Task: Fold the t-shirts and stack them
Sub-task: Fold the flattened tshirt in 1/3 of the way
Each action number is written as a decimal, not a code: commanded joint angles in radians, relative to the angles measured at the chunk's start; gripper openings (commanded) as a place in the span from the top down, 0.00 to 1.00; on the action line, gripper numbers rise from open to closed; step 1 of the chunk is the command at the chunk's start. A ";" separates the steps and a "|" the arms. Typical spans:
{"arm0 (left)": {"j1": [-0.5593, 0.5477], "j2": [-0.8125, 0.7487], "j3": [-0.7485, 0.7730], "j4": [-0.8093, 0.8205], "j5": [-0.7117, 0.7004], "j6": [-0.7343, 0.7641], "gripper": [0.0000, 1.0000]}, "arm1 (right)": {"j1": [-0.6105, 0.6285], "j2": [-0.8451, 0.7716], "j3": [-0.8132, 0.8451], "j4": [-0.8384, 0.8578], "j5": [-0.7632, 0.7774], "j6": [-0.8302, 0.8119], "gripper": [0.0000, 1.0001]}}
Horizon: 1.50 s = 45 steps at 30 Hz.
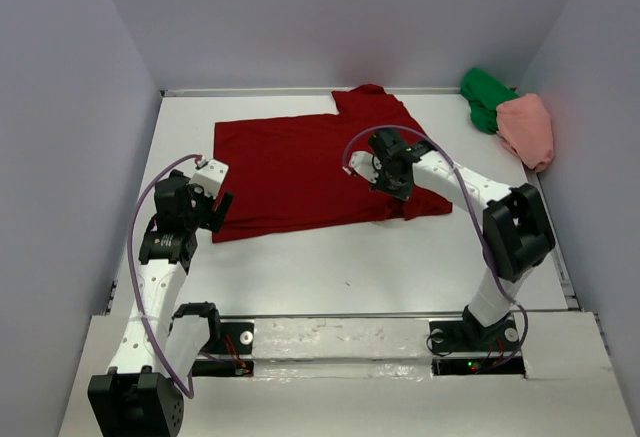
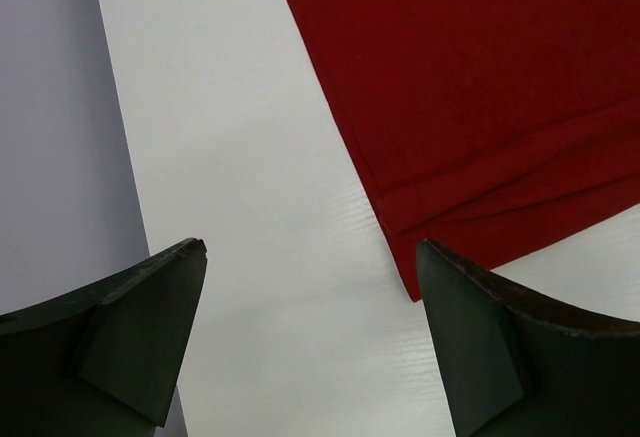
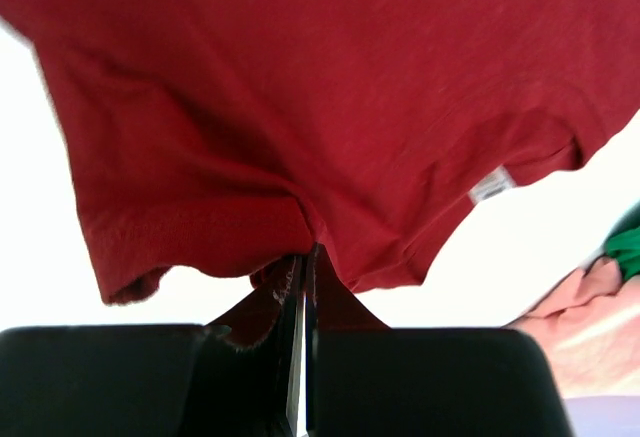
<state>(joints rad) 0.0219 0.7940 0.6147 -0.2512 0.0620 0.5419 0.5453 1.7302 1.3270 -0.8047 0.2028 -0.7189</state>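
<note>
The dark red t-shirt (image 1: 300, 167) lies spread on the white table, hem to the left. My right gripper (image 1: 392, 185) is shut on its near right sleeve and lifts that part; in the right wrist view the red cloth (image 3: 300, 107) hangs pinched between the closed jaws (image 3: 308, 257). My left gripper (image 1: 212, 207) is open and empty just left of the shirt's near hem corner (image 2: 410, 277). The bright green t-shirt (image 1: 485, 97) and the salmon pink t-shirt (image 1: 528, 129) lie bunched at the far right corner.
Grey walls enclose the table on the left (image 1: 70, 157), back and right. The table's near edge (image 1: 350, 315) runs in front of the arm bases. The pink and green cloth also show at the right edge of the right wrist view (image 3: 600, 307).
</note>
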 commanded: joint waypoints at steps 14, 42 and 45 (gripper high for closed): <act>0.007 -0.006 0.010 0.003 0.047 0.012 0.01 | -0.050 0.225 0.337 0.047 0.090 -0.054 1.00; 0.007 0.011 0.016 -0.017 0.075 0.016 0.01 | -0.105 0.439 0.529 0.058 0.064 -0.077 1.00; 0.007 0.011 0.016 -0.019 0.076 0.016 0.01 | -0.105 0.460 0.555 0.058 0.069 -0.080 0.98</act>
<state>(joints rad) 0.0219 0.8043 0.6147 -0.2775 0.1223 0.5529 0.4393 2.1689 1.8168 -0.7719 0.2630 -0.7692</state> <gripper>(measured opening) 0.989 0.024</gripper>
